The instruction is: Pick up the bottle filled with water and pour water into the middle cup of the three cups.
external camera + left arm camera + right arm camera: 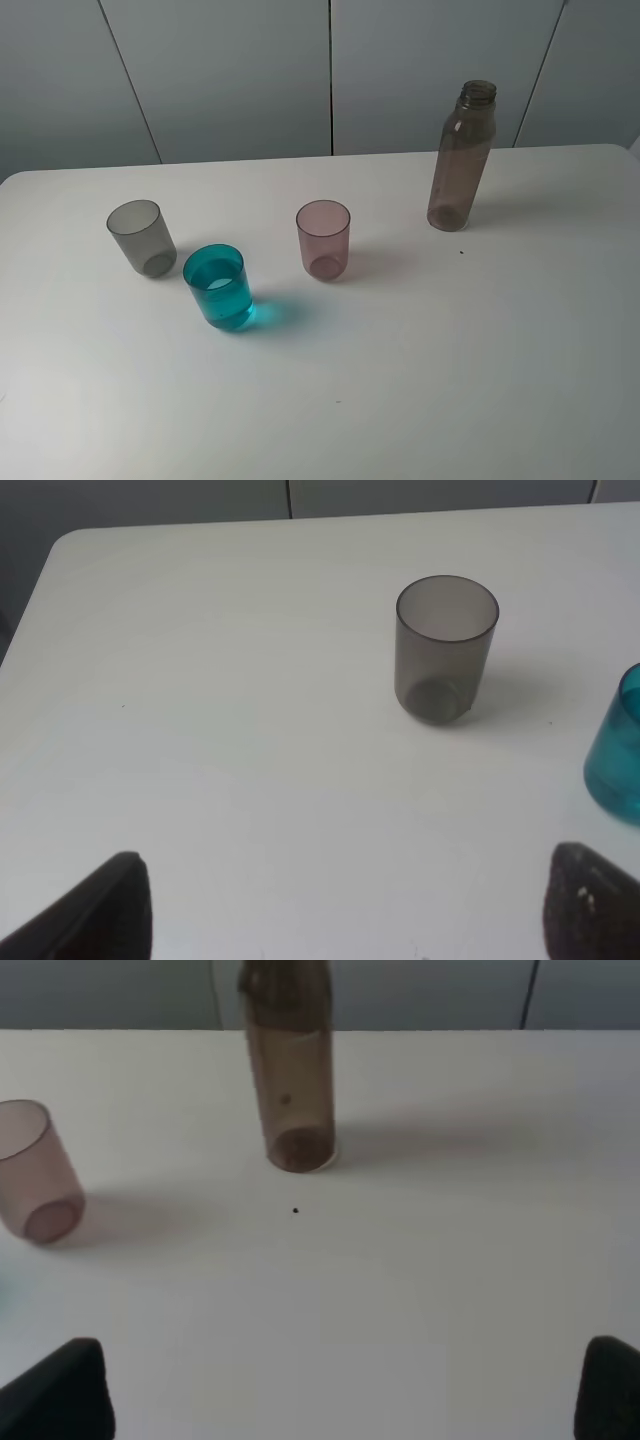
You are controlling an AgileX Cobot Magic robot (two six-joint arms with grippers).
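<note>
Right wrist view, right gripper jaws spread wide, bottle upright beyond them, left gripper likewise open, empty.

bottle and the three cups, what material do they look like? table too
Bottle: likely smoky brown-grey translucent plastic; the wall behind shows through, moulded thread at the neck.
Grey cup, teal cup, pink cup: tinted translucent plastic by the look; thin walls, bases visible through the sides. Glass not ruled out.
Table: white, matte, soft shadows only; laminate or painted board, can't tell.
</note>
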